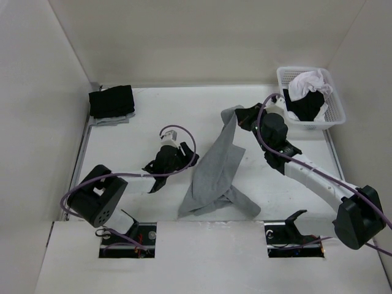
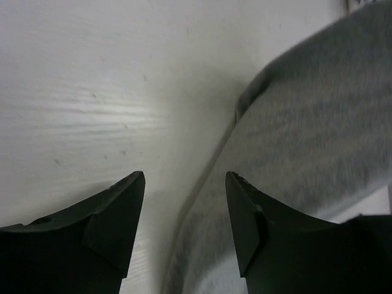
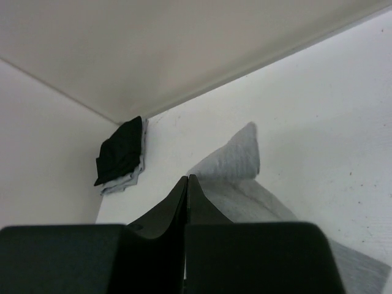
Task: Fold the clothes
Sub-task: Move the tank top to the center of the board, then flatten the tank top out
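- Clothes (image 1: 214,171), grey: mid-table, slanting from 7 to 1 o'clock, far corner raised, likely for spreading flat before folding.
- Right gripper (image 3: 187,179): pressed together, pinching that raised corner.
- Left gripper (image 2: 184,177): spread, empty, straddling the garment's 9 o'clock edge, seemingly poised to grasp.
- Black folded stack (image 1: 111,101) at 10 o'clock, basket (image 1: 338,98) at 2 o'clock; neither obstructing.

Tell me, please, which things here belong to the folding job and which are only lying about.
Job: grey garment; right pincer, shut on it; left pincer, open, at its edge.
Also part of the job: black pile in the far left corner; basket with white cloth and black cloth.
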Controlling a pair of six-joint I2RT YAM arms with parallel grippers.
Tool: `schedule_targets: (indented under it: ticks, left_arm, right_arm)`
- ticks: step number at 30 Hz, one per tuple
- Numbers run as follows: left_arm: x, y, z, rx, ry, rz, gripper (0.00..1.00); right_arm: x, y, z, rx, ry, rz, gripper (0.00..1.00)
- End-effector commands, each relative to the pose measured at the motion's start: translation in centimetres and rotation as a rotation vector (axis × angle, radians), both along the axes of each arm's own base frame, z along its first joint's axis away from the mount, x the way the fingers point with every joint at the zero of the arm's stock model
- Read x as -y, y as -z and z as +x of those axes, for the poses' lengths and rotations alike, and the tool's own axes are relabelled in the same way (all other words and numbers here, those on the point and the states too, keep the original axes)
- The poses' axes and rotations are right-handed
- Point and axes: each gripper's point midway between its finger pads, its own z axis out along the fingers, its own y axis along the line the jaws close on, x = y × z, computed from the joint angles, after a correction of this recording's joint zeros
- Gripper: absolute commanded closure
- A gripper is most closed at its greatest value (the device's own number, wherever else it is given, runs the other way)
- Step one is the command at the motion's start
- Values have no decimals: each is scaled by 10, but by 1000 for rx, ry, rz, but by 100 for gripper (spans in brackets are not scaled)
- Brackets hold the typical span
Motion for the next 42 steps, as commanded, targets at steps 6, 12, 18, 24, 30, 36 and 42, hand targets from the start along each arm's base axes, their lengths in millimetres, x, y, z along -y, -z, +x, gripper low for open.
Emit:
schedule_targets:
  ticks: [6,12,18,24,30,36,42]
  left_arm:
    - [75,1,-35,-50,306,-91,58]
    - [90,-27,-19,-10,292,-186,97]
    - [103,-158,71,190,146,-327,99]
    - [66,-270,151,372,-78,-337,96]
    - [-21,-204,170,235,-258,-297,47]
    - [-95,-120,125,120,-399,-295,44]
    - [-99,-66,82,55,-362,-150,45]
  right_arm:
    - [12,-56,-10,142,-14,88,100]
    - [16,-95,-16,220,-21,97,100]
    - [32,-222,-50,454,-31,69,100]
    - [-4,-288,-132,548,-231,15,100]
    - [-111,-98,-180,215,-402,-72,89]
    - [-178,66,-249,-2,-498,-237,56]
    - [-150,42,-224,45,-408,-237,78]
